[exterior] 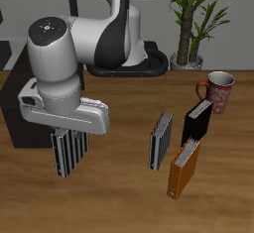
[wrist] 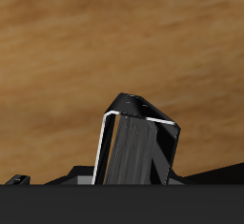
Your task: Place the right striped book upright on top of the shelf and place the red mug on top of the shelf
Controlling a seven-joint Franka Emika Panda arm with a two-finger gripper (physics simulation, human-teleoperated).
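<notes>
While clamped, striped book (exterior: 70, 151) off table (exterior: 124, 192).

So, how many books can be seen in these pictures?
4. One striped book is held in the gripper, above the table. Three stand on the table: a greyer striped book, a black book near the red mug, and an orange-brown book nearest the front edge.
</notes>
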